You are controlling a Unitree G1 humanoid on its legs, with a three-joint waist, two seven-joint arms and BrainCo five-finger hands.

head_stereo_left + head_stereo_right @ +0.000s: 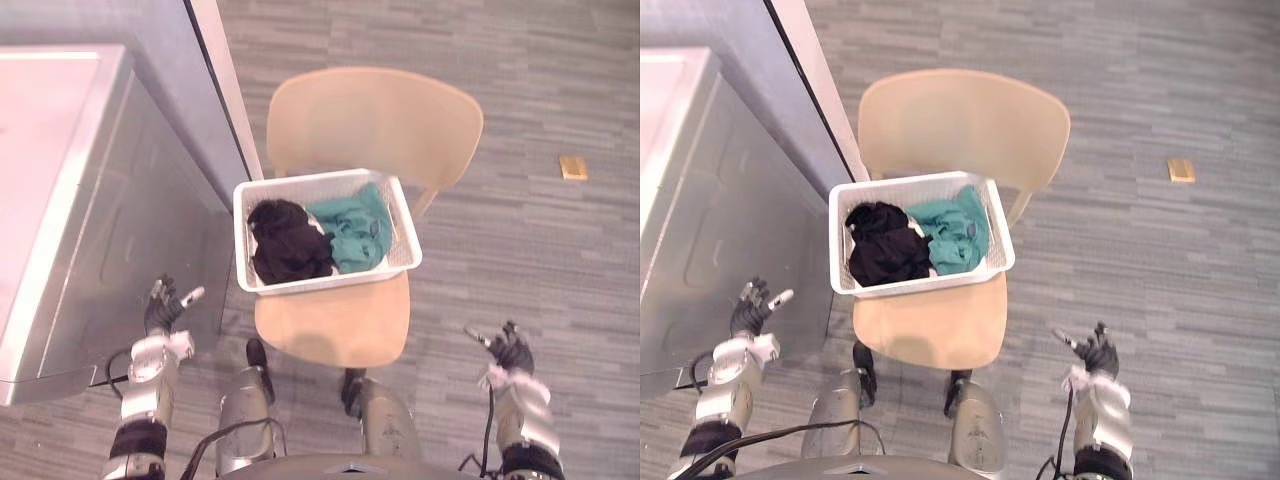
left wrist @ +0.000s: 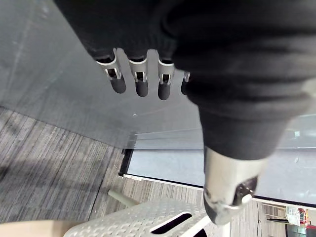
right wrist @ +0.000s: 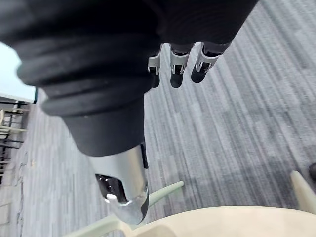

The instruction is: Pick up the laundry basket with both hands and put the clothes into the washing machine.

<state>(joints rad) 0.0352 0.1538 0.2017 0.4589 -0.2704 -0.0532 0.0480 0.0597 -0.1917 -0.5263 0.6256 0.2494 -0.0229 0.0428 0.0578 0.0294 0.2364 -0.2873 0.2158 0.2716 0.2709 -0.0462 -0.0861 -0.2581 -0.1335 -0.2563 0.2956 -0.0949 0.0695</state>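
washing machine point(image 1: 70, 200) left of chair point(image 1: 375, 120), far side cut off, opening hard to make out, laundry basket point(image 1: 330, 280) on chair seat, black garment point(image 1: 288, 242) and teal garment point(image 1: 352, 232) inside, undersides hidden, left hand point(image 1: 162, 308) front-left of chair, right hand point(image 1: 510, 350) front-right, both empty, fingers loosely spread

A white rectangular plastic laundry basket point(image 1: 330, 281) with perforated walls sits upright on the seat of a pale wooden chair point(image 1: 340, 325), slightly askew. Inside, a crumpled black garment point(image 1: 288, 243) fills the left half and a bunched teal garment point(image 1: 352, 232) the right, the two touching. The silver-grey box-shaped washing machine point(image 1: 110, 230) stands just left of the chair.
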